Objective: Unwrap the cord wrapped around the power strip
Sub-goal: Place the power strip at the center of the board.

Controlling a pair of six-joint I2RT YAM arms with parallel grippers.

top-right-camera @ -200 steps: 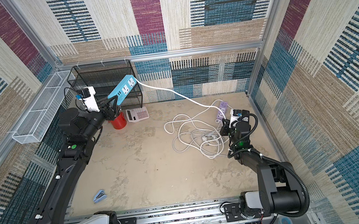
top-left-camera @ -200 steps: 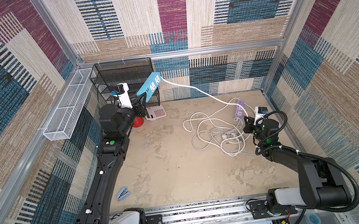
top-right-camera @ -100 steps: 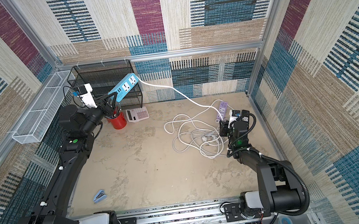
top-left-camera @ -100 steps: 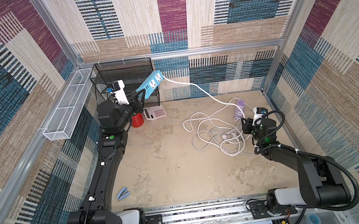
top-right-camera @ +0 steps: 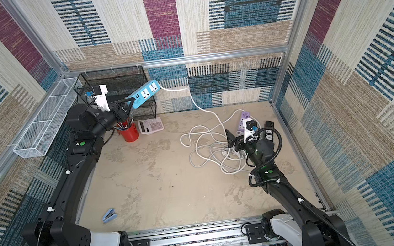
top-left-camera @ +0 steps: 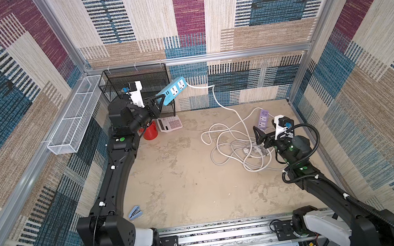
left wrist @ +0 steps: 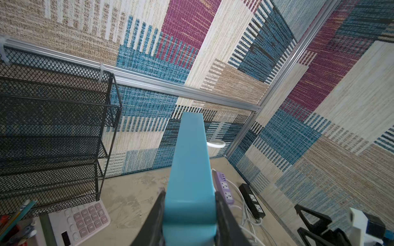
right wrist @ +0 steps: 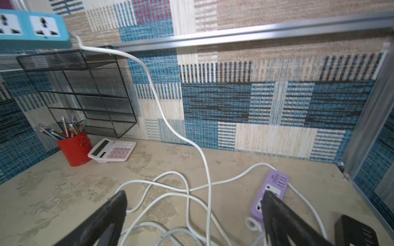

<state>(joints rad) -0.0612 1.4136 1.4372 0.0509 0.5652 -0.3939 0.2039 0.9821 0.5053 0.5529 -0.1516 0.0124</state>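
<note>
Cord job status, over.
Left gripper shut on blue power strip, aloft. Right gripper open, empty. White cord unwound, loose loops beside purple power strip.

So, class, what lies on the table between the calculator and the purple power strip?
Loops of white cord, otherwise bare table; both top views show it.

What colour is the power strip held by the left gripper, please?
The power strip is light blue with white sockets, clearest in a top view.

The blue plastic power strip (top-left-camera: 174, 92) hangs before the black wire-mesh rack (top-left-camera: 136, 77), its white cord (right wrist: 210, 191) coiled rightward beside the purple power strip (top-left-camera: 263, 121).
</note>
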